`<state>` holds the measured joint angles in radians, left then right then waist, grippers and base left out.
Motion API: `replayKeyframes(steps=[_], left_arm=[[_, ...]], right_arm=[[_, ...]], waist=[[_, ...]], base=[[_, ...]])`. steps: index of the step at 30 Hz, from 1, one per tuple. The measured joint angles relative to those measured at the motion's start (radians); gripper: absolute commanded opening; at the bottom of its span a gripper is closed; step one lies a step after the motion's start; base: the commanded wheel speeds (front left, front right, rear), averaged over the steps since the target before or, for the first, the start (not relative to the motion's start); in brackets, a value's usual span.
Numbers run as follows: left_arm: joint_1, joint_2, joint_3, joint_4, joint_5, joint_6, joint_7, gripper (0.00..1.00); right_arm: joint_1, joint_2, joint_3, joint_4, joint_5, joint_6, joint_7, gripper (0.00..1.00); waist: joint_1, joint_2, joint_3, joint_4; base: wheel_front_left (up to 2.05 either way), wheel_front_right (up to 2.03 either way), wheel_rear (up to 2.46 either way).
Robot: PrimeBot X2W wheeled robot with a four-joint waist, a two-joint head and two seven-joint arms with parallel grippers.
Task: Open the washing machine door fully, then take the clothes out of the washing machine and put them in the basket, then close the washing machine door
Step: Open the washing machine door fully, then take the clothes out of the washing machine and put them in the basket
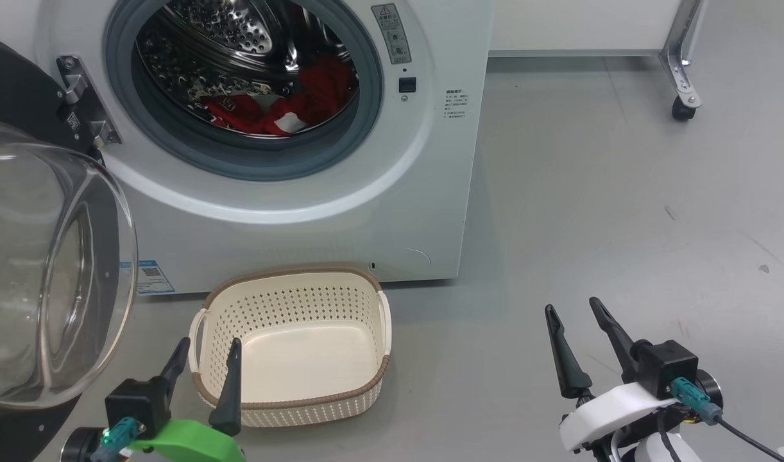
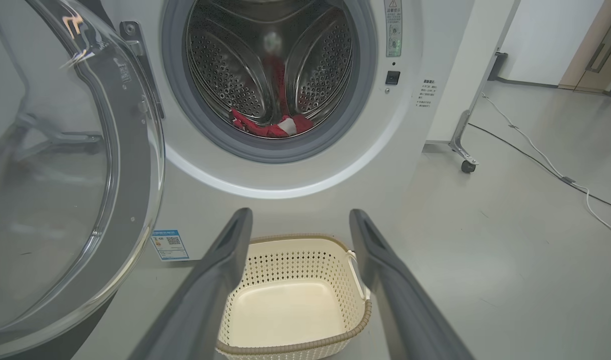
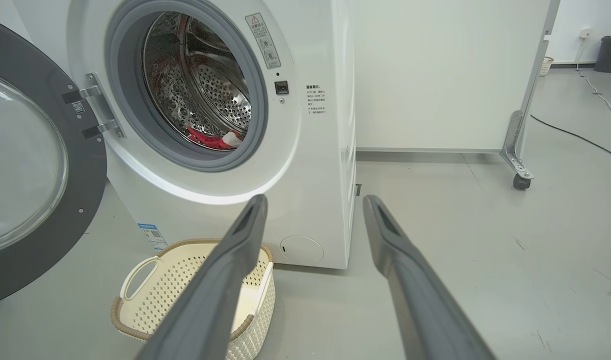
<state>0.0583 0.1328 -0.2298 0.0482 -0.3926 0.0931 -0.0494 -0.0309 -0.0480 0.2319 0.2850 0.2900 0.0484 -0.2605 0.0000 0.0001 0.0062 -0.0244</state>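
The white washing machine (image 1: 366, 212) stands ahead with its round door (image 1: 52, 269) swung wide open to the left, glass bowl facing me. Red clothes (image 1: 283, 106) with a white patch lie at the bottom of the steel drum, also seen as clothes (image 2: 273, 127) and clothes (image 3: 210, 141). The cream basket (image 1: 296, 401) sits empty on the floor before the machine. My left gripper (image 1: 209, 346) is open at the basket's near left corner. My right gripper (image 1: 575, 311) is open over bare floor, well right of the basket. Nothing is between either pair of fingers.
Grey floor (image 1: 623, 212) stretches to the right of the machine. A white panel on a castor foot (image 1: 682, 106) stands at the back right. Cables (image 2: 560, 175) run across the floor farther right. The open door (image 2: 60, 200) fills the space at my left.
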Motion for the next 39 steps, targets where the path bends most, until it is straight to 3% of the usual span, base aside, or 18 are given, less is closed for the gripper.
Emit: replayKeyframes(steps=[16, 39], left_arm=[[0.005, 0.002, -0.004, -0.020, 0.016, 0.003, 0.022, 1.00], [0.007, -0.006, 0.006, -0.044, 0.023, 0.007, 0.014, 1.00]], right_arm=[[0.000, 0.000, 0.000, -0.015, 0.000, -0.008, 0.000, 1.00], [0.001, 0.000, 0.007, -0.019, 0.009, -0.016, 0.000, 1.00]], waist=[[0.0000, 0.0000, 0.005, -0.001], [0.0000, 0.0000, 0.015, -0.002]], base=[[0.37, -0.37, 0.00], [0.89, -0.89, 0.00]])
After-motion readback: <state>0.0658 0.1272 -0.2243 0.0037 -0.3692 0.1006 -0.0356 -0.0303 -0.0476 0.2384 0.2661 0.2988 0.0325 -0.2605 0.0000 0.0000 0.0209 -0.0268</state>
